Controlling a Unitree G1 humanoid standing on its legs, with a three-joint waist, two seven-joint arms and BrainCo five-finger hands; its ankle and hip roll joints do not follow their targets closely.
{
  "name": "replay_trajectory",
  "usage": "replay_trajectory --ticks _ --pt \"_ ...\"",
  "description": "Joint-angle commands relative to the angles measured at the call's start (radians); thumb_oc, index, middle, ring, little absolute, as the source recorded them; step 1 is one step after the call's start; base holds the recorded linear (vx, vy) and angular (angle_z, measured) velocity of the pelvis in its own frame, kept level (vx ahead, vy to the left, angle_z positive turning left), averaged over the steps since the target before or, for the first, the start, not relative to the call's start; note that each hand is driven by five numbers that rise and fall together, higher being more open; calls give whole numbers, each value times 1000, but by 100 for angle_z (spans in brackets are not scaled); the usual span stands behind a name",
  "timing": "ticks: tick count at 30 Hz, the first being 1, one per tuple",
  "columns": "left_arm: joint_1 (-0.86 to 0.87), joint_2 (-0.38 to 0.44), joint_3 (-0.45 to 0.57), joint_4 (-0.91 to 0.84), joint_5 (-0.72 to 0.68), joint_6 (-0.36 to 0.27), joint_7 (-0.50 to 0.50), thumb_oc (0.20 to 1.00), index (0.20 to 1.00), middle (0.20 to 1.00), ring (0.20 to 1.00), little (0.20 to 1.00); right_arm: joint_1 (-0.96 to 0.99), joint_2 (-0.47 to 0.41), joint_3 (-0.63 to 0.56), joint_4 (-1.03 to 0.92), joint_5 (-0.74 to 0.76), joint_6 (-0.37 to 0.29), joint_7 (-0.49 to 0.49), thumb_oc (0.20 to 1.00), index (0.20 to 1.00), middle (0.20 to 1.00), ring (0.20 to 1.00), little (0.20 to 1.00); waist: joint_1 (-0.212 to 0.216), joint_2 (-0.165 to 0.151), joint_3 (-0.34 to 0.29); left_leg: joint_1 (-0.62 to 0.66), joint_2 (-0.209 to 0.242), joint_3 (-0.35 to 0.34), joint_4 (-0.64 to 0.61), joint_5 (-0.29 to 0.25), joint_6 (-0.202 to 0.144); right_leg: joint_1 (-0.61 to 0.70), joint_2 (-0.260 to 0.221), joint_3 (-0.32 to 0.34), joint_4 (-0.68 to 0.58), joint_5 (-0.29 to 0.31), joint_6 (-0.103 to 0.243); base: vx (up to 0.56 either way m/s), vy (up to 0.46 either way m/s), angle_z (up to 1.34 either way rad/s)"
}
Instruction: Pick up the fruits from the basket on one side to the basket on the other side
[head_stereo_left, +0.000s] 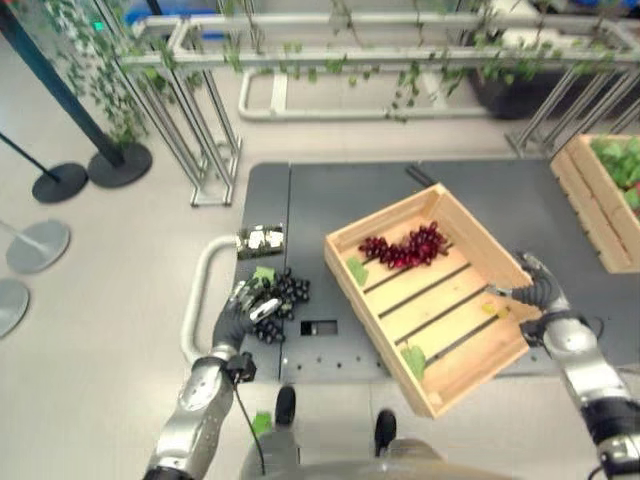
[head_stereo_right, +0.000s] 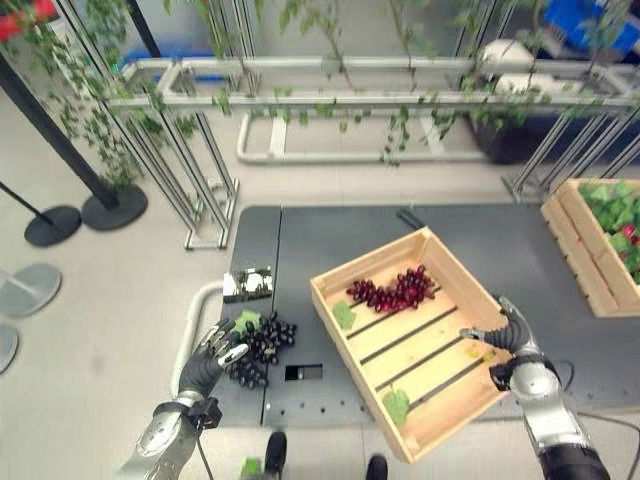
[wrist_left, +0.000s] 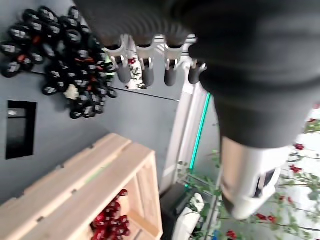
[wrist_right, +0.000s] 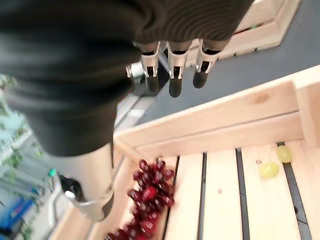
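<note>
Wooden crate (head_stereo_left: 440, 300) in the left eye view, at lower centre of the frame, is seen resting tilted over the near edge of the dark tabletop (head_stereo_left: 330, 190), with one bunch of red grapes (head_stereo_left: 405, 246) lying in its far corner. One bunch of black grapes (head_stereo_left: 283, 300) lies on the tabletop at lower left, under the left hand (head_stereo_left: 245, 308), whose fingers are spread above it. A second crate (head_stereo_left: 600, 195) holding greens is seen at the right edge.

In the right eye view the right hand (head_stereo_right: 505, 335) is seen at the crate's right rim, fingers loosely apart, nothing held.

In the left wrist view the fingers hang just beside the black bunch; it is not gripped.

In the right wrist view two loose green grapes (wrist_right: 276, 162) are counted on the slats.

By judgement, one bunch is delivered and one is left.
</note>
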Motion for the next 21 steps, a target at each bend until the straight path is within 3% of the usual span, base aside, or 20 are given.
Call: replay_trajectory --ticks 1,11,21 --pt "-59 28 -8 -88 -11 -55 8 1000 1000 1000 1000 1000 -143 -77 62 40 -15 -28 -48 1000 1000 1000 1000 1000 27 -38 20 -26 -15 -30 108 -148 24 -132 -34 13 149 -126 -14 -43 30 -6" --pt "-138 55 -103 -39 11 -55 35 1000 1000 1000 1000 1000 -437 -76 280 212 -63 -11 -78 1000 1000 1000 1000 1000 52 -34 116 -103 -15 -30 112 -109 30 -241 -43 30 190 -103 -10 -66 16 -2" --pt "-192 70 -158 -9 17 -58 76 1000 1000 1000 1000 1000 -756 -66 471 319 -84 2 -87 1000 1000 1000 1000 1000 95 -60 183 -165 -9 -66 72 -60 29 -315 -46 22 176 -66 -2 -48 -7 3"
